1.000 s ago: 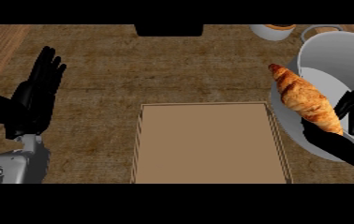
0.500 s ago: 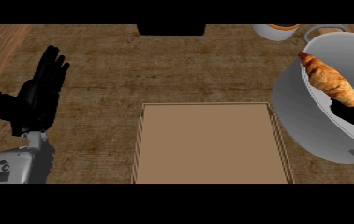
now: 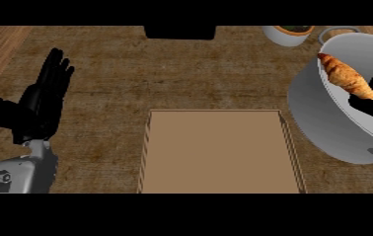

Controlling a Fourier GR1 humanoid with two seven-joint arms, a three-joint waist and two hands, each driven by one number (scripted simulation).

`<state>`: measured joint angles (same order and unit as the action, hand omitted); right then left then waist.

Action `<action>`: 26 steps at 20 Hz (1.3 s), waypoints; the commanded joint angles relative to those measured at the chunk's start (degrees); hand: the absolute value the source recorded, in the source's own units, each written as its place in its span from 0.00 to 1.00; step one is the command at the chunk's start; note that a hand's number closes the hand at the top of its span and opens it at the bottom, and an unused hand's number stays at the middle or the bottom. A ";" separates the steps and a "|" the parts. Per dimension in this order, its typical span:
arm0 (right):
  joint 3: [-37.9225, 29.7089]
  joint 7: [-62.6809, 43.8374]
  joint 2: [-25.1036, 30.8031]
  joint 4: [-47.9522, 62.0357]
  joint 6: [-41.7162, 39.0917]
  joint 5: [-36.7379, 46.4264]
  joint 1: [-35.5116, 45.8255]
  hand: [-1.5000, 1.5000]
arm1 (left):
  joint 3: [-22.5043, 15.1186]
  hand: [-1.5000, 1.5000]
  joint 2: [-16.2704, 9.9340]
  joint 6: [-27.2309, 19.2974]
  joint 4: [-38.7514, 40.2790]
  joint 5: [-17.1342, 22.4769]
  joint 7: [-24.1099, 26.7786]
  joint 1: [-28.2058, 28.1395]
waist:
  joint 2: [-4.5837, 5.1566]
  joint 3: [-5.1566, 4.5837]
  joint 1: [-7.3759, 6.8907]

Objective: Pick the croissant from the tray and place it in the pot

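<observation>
The croissant (image 3: 347,76) is over the mouth of the pot (image 3: 320,116) at the right edge, golden-brown, its pointed tip aimed far-left and just beside the far-left part of the rim. Its near end disappears into a dark shape at the right edge: that's the right hand (image 3: 362,104), down inside the pot's opening. Only a sliver of it shows, so whether its fingers are curled round the croissant or apart, I can't tell. Whether the croissant rests on the pot's floor or hangs above it can't be told either.

The pot is big, grey and round, partly cut off by the right edge, with a handle (image 3: 336,31) showing at its far side.

The tray (image 3: 218,119) sits in the near middle of the wooden counter (image 3: 182,72), a shallow tan rectangle with a raised rim, just left of the pot.

Far right, a white cup (image 3: 285,35) stands near the pot, with something dark inside. A black block (image 3: 180,31) sits at the far edge, centre.

Over on the left, the left hand (image 3: 45,99) rests open, fingers straight and pointing far, holding nothing, grey forearm below it.
</observation>
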<state>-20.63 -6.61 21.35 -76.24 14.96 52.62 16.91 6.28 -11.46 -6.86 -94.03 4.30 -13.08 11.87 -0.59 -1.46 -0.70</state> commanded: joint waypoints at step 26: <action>-26.97 24.62 8.85 20.05 -26.76 -47.18 -0.15 0.00 | 1.93 0.50 -0.64 2.51 -1.26 2.20 1.80 -3.81 | 0.57 1.52 0.71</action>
<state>-43.40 14.83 26.34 -60.43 -6.30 10.48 19.72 6.95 -11.45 -6.54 -94.55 4.54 -13.12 10.76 -0.60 -1.31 -0.11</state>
